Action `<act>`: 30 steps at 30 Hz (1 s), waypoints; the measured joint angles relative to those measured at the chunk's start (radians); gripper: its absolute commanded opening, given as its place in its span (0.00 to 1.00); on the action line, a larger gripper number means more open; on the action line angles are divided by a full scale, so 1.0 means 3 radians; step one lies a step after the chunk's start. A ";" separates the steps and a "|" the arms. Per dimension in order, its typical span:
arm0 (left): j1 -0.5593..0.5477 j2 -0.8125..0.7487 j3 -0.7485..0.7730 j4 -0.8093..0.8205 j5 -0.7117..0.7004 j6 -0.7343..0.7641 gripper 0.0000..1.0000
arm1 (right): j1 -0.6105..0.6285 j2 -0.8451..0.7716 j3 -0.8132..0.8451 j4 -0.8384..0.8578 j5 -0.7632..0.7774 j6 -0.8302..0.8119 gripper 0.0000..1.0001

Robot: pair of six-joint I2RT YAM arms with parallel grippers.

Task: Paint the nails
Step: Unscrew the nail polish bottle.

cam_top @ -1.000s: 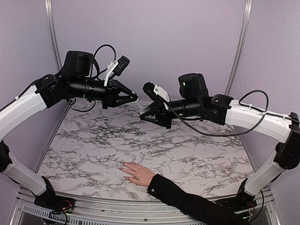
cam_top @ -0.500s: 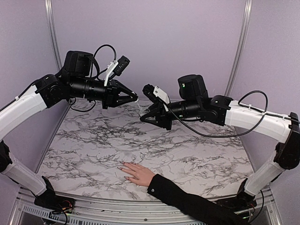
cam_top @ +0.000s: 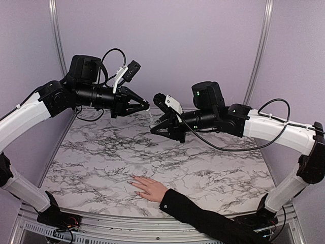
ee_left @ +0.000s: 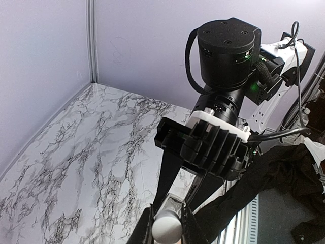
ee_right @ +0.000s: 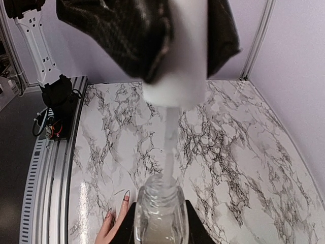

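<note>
Glossy marble-look tabletop (cam_top: 101,152), matt lilac walls (cam_top: 177,46).
Clear, smooth glassy bottle (ee_right: 161,216); matt white plastic cap (ee_right: 177,76); soft black cloth sleeve (cam_top: 203,218); ribbed silvery metal rail (ee_right: 51,178).

Both arms (cam_top: 277,127) have white shells, black joints, looping cables (cam_top: 114,49).

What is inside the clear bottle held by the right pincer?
A thin pale brush stem runs from the white cap down into the bottle neck. Its tip is lost in the blurred glass; the right pincer covers the bottle's lower sides.
</note>
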 measured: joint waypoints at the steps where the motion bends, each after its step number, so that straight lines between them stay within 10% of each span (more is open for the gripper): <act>1: 0.0000 0.0000 0.0000 0.0000 0.0008 -0.0001 0.00 | 0.0000 0.0000 0.0000 0.0001 0.0000 0.0000 0.00; 30: 0.0000 -0.0001 -0.0033 0.0000 0.0071 -0.0022 0.00 | -0.0051 -0.0043 -0.0020 0.0089 -0.0071 0.0181 0.00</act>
